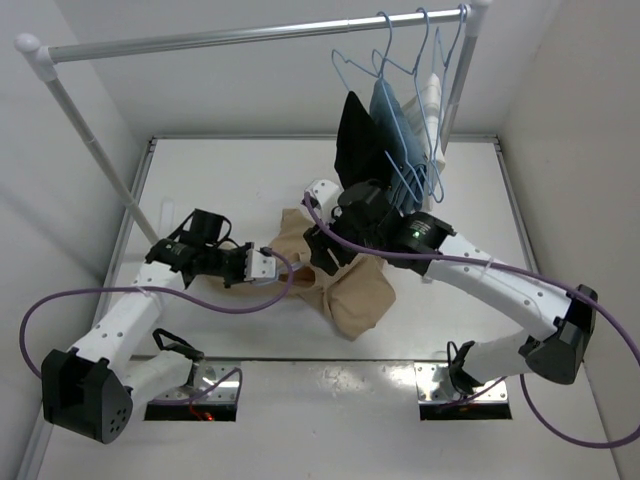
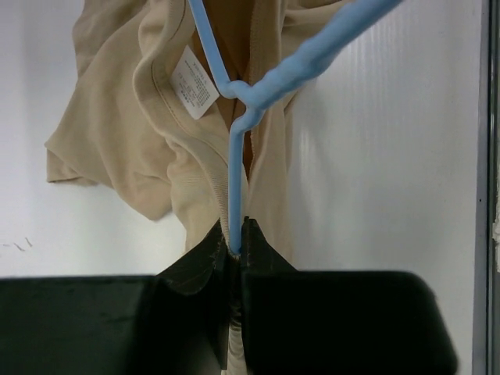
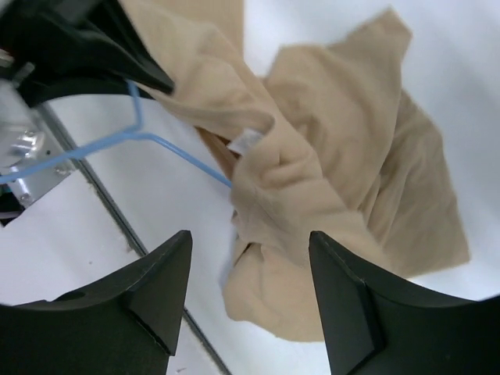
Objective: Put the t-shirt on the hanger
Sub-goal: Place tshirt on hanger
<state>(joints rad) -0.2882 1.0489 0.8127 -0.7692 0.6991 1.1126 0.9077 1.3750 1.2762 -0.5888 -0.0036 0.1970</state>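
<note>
— Hanger [image 2: 233, 183]: where?
— Middle of the bench [image 1: 230, 180], neck pinched tight in my left gripper [image 2: 237, 234], arm poking into the t-shirt [image 1: 360, 300] collar. Right gripper [image 3: 248, 242] gapes wide, empty. Threading, I'd judge; next, pull cloth over a shoulder.

In the left wrist view, the stem of the hanger [image 2: 234, 180] vanishes between the closed fingers of the left pincer [image 2: 234, 234], hiding its hook. Its shoulders run off the top edge. The print on the label [image 2: 194, 82] of the t-shirt [image 2: 141, 117] is too small to read. In the right wrist view, the wire slips out of sight under a fold of cloth. From above, the right arm [image 1: 480, 275] covers the shirt's middle on the counter [image 1: 230, 180], and the hanger cannot be made out there.
</note>
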